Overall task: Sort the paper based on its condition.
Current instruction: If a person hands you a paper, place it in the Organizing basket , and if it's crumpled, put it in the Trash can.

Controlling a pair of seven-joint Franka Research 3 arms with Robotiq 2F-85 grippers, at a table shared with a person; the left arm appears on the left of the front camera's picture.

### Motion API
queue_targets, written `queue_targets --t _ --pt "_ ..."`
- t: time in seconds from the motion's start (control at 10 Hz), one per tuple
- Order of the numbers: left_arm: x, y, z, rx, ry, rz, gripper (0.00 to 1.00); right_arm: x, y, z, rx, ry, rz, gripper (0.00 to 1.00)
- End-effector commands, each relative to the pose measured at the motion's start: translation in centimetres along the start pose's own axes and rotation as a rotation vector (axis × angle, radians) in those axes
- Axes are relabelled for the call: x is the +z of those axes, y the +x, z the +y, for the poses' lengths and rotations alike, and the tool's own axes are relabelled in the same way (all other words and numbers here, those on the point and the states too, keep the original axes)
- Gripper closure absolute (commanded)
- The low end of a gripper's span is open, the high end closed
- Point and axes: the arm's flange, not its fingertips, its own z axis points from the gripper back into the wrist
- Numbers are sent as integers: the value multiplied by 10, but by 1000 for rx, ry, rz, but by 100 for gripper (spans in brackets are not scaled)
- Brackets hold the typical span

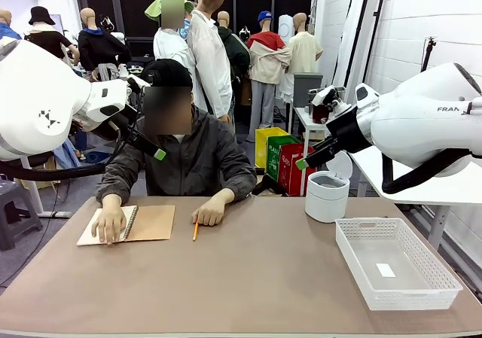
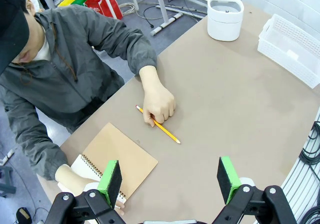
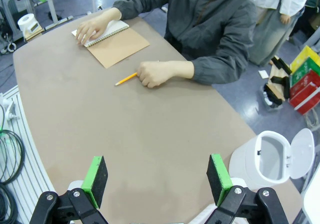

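Your left hand (image 2: 169,179) and right hand (image 3: 157,176) are both spread and empty, well back from the notebook (image 1: 151,222). The paper (image 3: 111,29) seems to be its page under the person's palm (image 1: 110,223), so wait for a loose sheet.

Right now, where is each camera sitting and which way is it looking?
Front view: sits on the robot's side, between the left arm and right arm, which show at the sides; looks across the table at the person.
Left wrist view: up on the left arm, looks down past the left gripper at the notebook and pencil.
Right wrist view: up on the right arm, looks down past the right gripper across the table at the person.
Shared: both wrist views show pencil, notebook and white bin.
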Motion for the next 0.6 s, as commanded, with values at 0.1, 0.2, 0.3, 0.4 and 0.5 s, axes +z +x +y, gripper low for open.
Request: queue_targets --t 0.1,0.2,0.3,0.4,0.5 --pt "0 0 0 14 7 4 0 0 0 0 -1 8 0 0" --pt "0 0 0 14 7 4 0 0 0 0 -1 8 0 0" --pt "0 0 0 14 7 4 0 0 0 0 -1 8 0 0" --pt "0 0 0 14 7 4 0 0 0 0 -1 8 0 0" --pt "0 0 0 14 7 4 0 0 0 0 -1 8 0 0"
